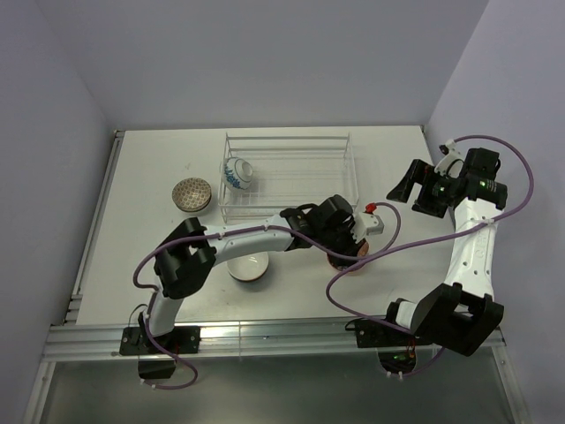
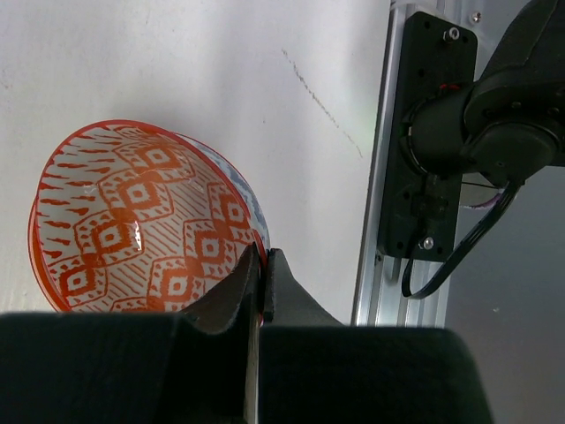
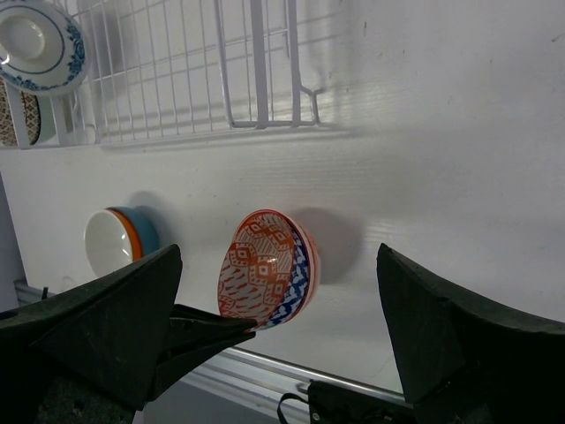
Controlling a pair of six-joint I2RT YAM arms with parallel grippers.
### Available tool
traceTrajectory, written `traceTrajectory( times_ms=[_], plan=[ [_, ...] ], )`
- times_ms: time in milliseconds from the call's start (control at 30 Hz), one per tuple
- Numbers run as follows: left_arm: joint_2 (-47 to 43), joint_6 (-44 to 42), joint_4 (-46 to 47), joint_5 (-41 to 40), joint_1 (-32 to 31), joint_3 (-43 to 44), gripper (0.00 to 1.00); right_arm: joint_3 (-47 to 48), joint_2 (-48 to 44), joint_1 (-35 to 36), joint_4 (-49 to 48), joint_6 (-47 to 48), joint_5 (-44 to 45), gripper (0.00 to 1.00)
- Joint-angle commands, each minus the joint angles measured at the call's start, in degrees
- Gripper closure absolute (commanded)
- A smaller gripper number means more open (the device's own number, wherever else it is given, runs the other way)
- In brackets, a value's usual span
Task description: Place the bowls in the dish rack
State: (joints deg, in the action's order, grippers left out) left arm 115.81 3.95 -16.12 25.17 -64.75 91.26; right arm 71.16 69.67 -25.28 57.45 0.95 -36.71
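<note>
My left gripper [image 2: 262,265] is shut on the rim of the orange-red patterned bowl [image 2: 132,221] and holds it tilted just above the table; in the top view the gripper [image 1: 351,240] covers most of this bowl [image 1: 340,262]. The bowl also shows in the right wrist view [image 3: 260,265], blue-patterned outside. My right gripper [image 3: 278,252] is wide open and empty, above the table right of the dish rack [image 1: 287,172]. A blue-and-white bowl [image 1: 238,174] stands on edge in the rack's left end. The grey-brown bowl [image 1: 192,194] sits left of the rack. The white bowl [image 1: 250,265] sits under my left arm.
The aluminium rail [image 2: 375,221] runs along the table's near edge, close to the held bowl. My right arm's base [image 2: 477,115] stands just beyond it. A red-tipped part [image 1: 371,208] sticks out near the rack's front right corner. Walls close in on the left, back and right.
</note>
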Motion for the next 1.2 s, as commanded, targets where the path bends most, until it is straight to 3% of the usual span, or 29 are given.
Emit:
traceTrajectory(
  times_ms=[0,800,1167],
  plan=[
    [-4.5,0.7,-0.5,0.6,-0.2,0.0,1.00,2.8,-0.2,-0.4,-0.1,0.5,-1.0,0.02],
    [-14.5,0.1,0.7,-6.1,0.5,0.8,1.00,7.2,-0.8,-0.4,0.1,-0.9,-5.3,0.01],
    [-28.3,-0.9,0.8,-9.5,7.8,-1.2,1.00,10.1,-0.2,0.1,-9.8,-14.2,-13.5,0.00]
  ],
)
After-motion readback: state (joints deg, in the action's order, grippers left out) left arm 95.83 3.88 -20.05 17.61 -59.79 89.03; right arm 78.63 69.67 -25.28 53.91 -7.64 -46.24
